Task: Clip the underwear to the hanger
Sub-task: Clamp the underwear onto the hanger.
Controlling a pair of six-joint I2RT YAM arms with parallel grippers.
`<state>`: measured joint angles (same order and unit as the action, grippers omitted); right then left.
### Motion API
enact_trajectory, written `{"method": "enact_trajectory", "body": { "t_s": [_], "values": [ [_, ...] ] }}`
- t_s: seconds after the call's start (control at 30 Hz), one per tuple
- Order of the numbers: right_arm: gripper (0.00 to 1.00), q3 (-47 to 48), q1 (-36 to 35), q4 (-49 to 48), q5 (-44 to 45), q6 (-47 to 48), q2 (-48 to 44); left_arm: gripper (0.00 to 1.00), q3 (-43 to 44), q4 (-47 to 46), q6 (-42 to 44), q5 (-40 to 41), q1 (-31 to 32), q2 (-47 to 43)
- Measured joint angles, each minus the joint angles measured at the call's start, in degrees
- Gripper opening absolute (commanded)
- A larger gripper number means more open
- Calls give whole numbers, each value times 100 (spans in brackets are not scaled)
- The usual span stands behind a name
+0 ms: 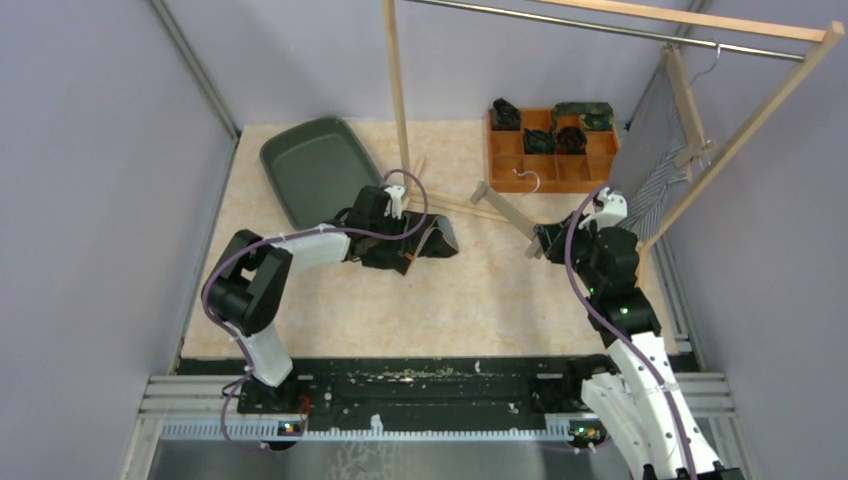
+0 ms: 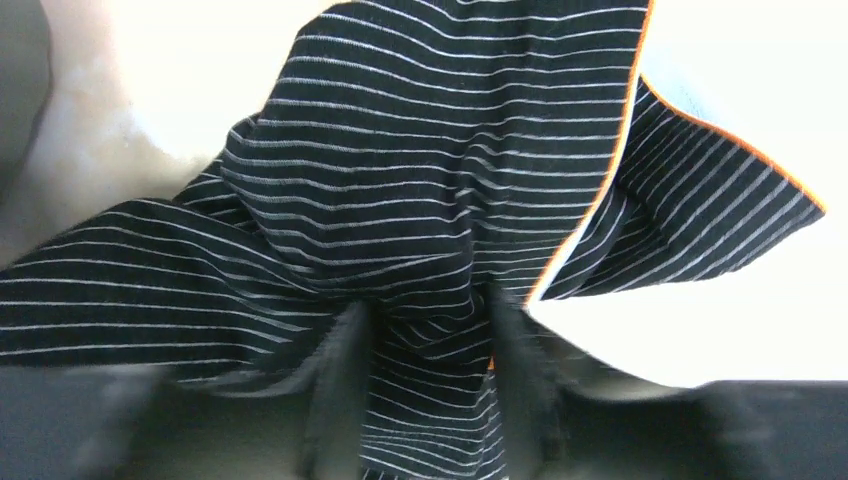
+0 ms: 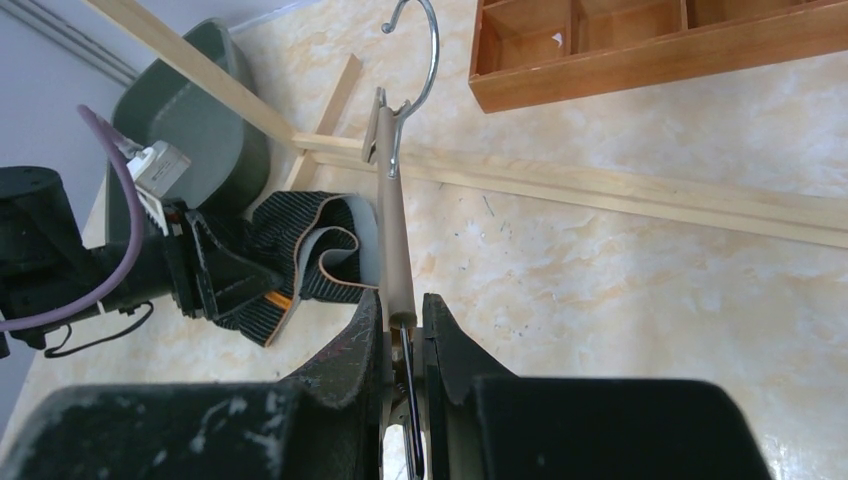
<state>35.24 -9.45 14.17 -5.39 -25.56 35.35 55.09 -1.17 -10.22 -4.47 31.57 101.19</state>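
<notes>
underwear [image 1: 432,240]: black with thin white stripes and orange trim, crumpled on the worktop [image 1: 480,300] left of middle, right at the tip of the left arm
left gripper [image 2: 430,345]: fingers sit either side of a bunched bit of the cloth. It's still closing, not pinching yet, just straddling it
hanger [image 3: 392,230]: wooden bar with a metal hook and clips, held up at an angle to the right of the underwear, not touching it, hook pointing far
right gripper [image 3: 402,320]: clamped tight on the near end of the hanger
box [image 1: 545,182]: wooden, split into compartments, far right on the worktop
in the box: dark folded bundles [image 1: 540,140] in the far compartments, about four as far as I can count
tray [image 1: 315,165]: dark green, far left, just beyond the left arm's wrist
rack [image 1: 398,90]: wooden frame with a metal rail, its base strips lying between the box and the hanger
</notes>
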Motion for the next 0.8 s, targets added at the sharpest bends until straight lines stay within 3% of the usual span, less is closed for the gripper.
{"method": "enact_trajectory", "body": {
  "t_s": [0.07,0.17,0.5,0.8],
  "values": [
    [0,0,0,2,0,0,-7,15,107,96,-9,-26,-35,92],
    [0,0,0,4,2,0,-15,0,149,127,-68,-92,-70,127],
    [0,-59,0,17,7,-7,-76,0,192,236,-994,-374,-11,-413],
    [0,-114,0,85,-188,-273,-282,0,225,-608,-2352,24,501,-1130]
  ]
}}
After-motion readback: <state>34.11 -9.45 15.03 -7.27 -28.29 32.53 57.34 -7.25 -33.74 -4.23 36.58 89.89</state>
